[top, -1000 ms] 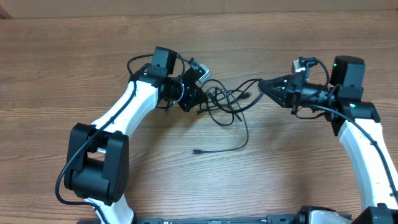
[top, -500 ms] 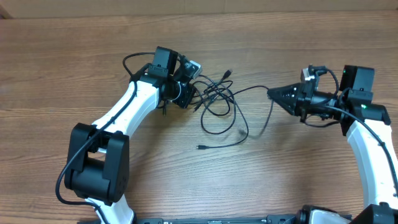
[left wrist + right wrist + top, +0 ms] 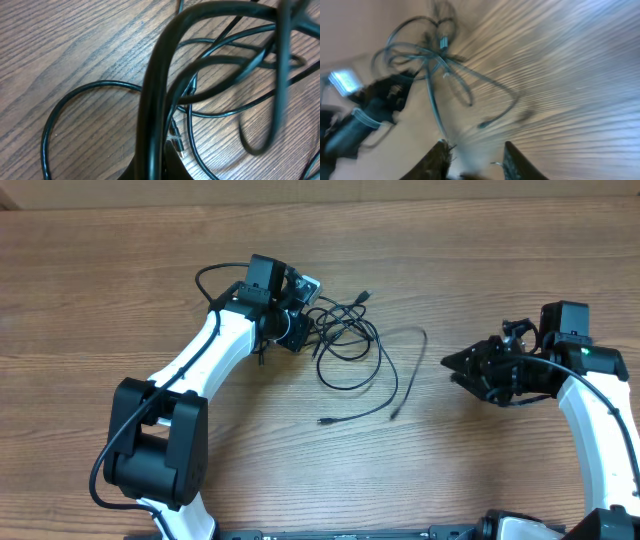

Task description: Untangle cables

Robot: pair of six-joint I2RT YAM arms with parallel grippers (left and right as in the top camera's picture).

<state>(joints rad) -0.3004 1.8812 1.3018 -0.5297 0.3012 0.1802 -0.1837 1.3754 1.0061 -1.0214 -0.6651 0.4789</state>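
**A:** The cables (image 3: 348, 345) are in the upper middle of the overhead shot, a loose knot of loops on the table (image 3: 500, 260). One strand (image 3: 425, 340) arcs out to the right and trails down toward centre.

**B:** The left gripper (image 3: 303, 320) is parked right at the knot's left edge. Is it pinching anything? I can't tell. Its wrist view is nothing but cables (image 3: 225, 70), with one cord slung straight across the lens.

**A:** The right gripper (image 3: 452, 364) is at mid-right, pointing left and well apart from the knot. Its fingers (image 3: 439, 155) are spread at the bottom of its own view with nothing between them.

**B:** That view is smeared, though. The cables (image 3: 427, 57) show up in the upper left, but only softly.

**A:** So what's the danger from here?

**B:** First, anchoring. If the left side has no real grip, any tug from the right would likely drag the whole bunch along instead of opening it.

**A:** And picking the wrong strand?

**B:** That's the big one. If it pulls a cord that threads through a loop, the knot probably cinches tighter. The free arc looks like the safer target.

**A:** It's thin cord lying flat on wood, too.

**B:** Right, so the fingers could close on nothing, or scoop up two strands at once. Watch the arm wire (image 3: 205, 277) at upper left as well, because it sits near the bunch and could snag.
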